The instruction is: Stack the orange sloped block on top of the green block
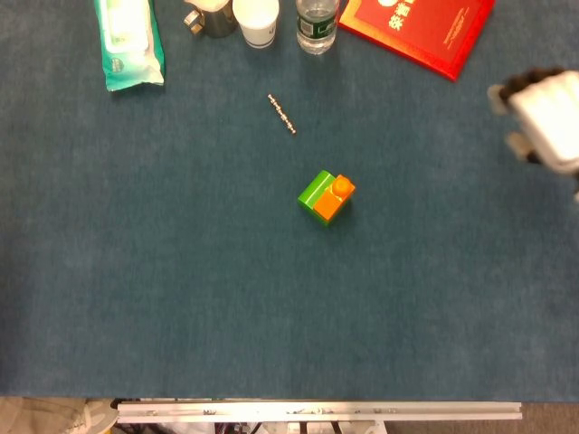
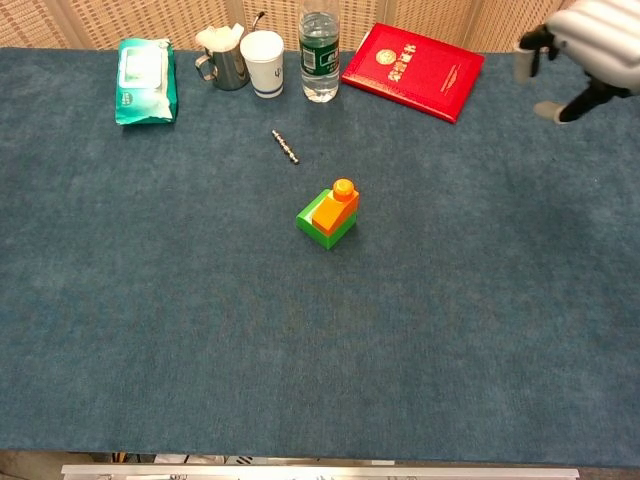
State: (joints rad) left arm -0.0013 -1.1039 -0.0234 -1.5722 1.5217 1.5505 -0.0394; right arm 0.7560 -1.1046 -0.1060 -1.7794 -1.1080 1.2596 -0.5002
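Note:
The orange sloped block point(image 1: 332, 200) point(image 2: 336, 207) sits on top of the green block point(image 1: 313, 191) point(image 2: 316, 226) near the middle of the blue table, with nothing touching either. My right hand point(image 1: 545, 118) point(image 2: 588, 42) hovers far off at the right edge, raised above the table, fingers apart and holding nothing. My left hand shows in neither view.
Along the far edge stand a green wipes pack point(image 2: 145, 80), a metal cup point(image 2: 225, 62), a white cup point(image 2: 264, 62) and a water bottle point(image 2: 319, 55). A red booklet point(image 2: 412, 70) lies beside them. A small metal chain piece point(image 2: 286, 146) lies behind the blocks.

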